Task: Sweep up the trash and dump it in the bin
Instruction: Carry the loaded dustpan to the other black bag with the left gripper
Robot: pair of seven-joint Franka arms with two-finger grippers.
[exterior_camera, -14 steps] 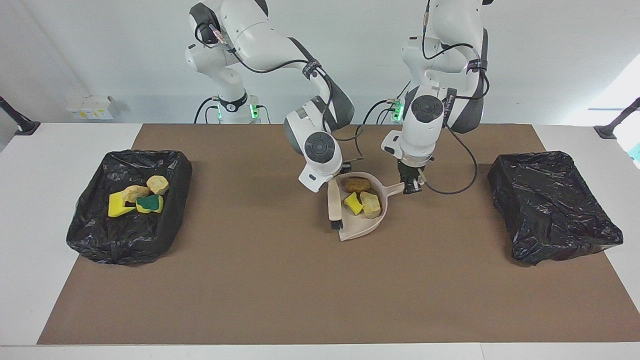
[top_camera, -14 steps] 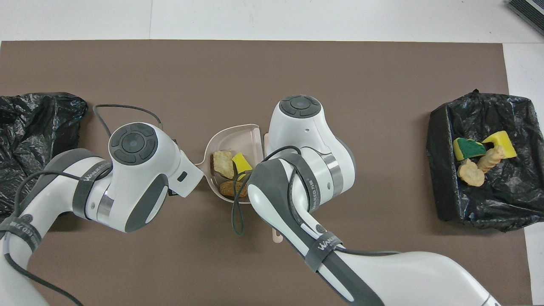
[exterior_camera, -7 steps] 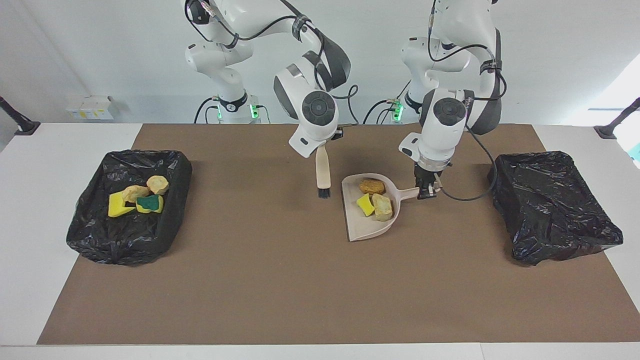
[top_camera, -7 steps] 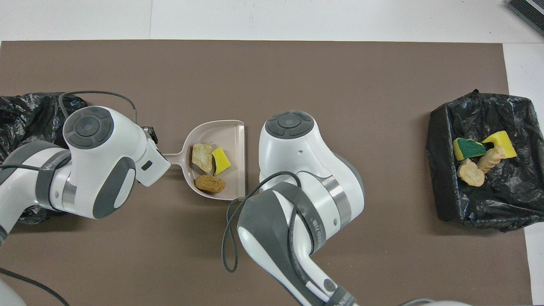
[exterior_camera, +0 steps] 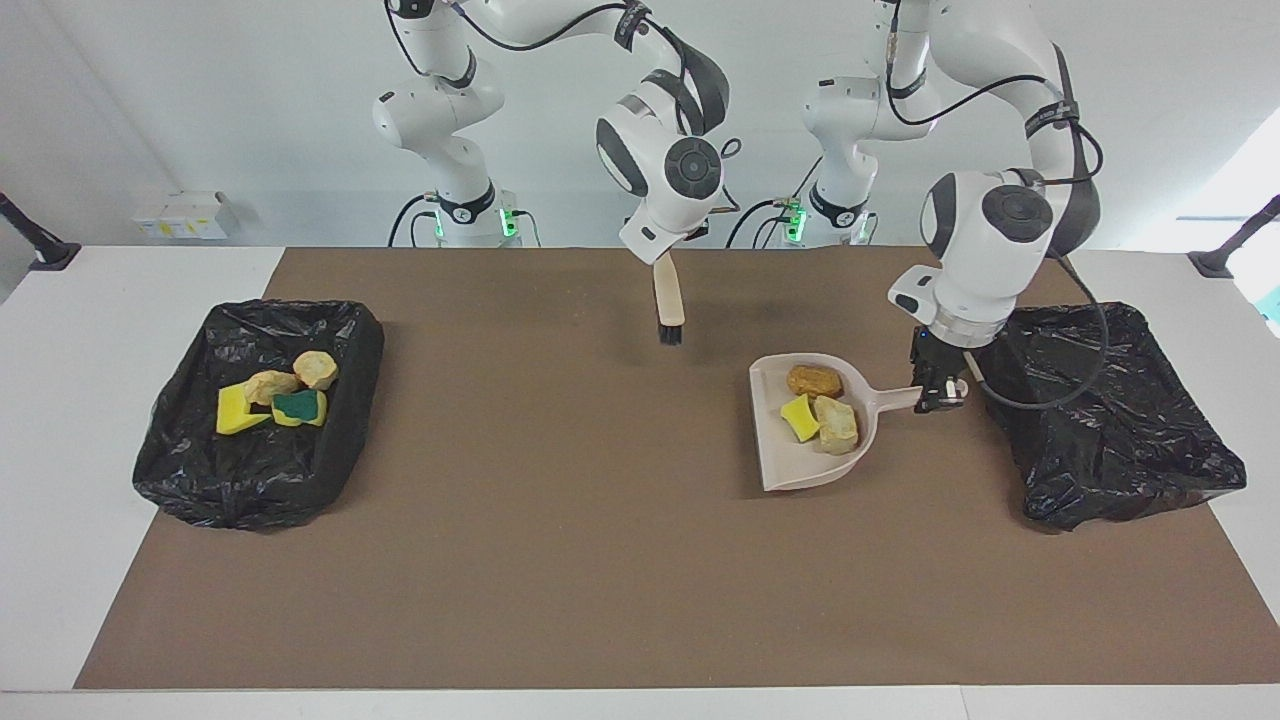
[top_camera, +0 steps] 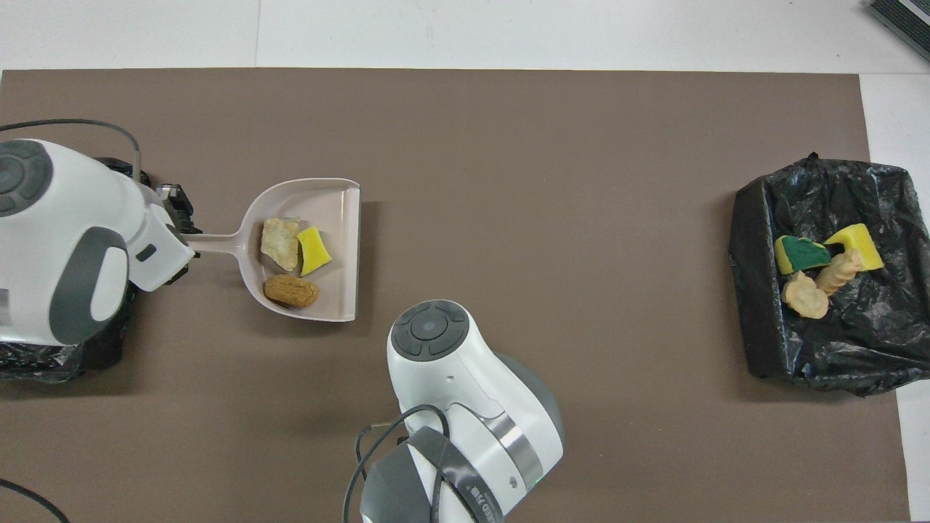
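My left gripper [exterior_camera: 940, 390] is shut on the handle of the beige dustpan [exterior_camera: 790, 465], holding it about level just over the mat beside the black-lined bin [exterior_camera: 1120, 430] at the left arm's end. Three pieces of trash lie in the pan: an orange-brown chunk [exterior_camera: 815, 380], a yellow sponge bit [exterior_camera: 798, 418] and a pale foam lump [exterior_camera: 836, 426]. In the overhead view the dustpan [top_camera: 338, 211] shows the same pieces of trash [top_camera: 290, 290], with the left gripper [top_camera: 178, 234] at its handle. My right gripper [exterior_camera: 664, 256] is shut on the beige brush [exterior_camera: 668, 295], which hangs bristles down over the mat.
A second black-lined bin [exterior_camera: 250, 480] at the right arm's end holds several scraps [exterior_camera: 275, 395]; the overhead view shows that bin [top_camera: 755, 341] too. The right arm's wrist [top_camera: 450, 363] hides the brush from above. A brown mat [exterior_camera: 560, 560] covers the table.
The left gripper carried the loaded dustpan toward the bin at the left arm's end. The right gripper lifted the brush off the pan and drew it back toward the robots.
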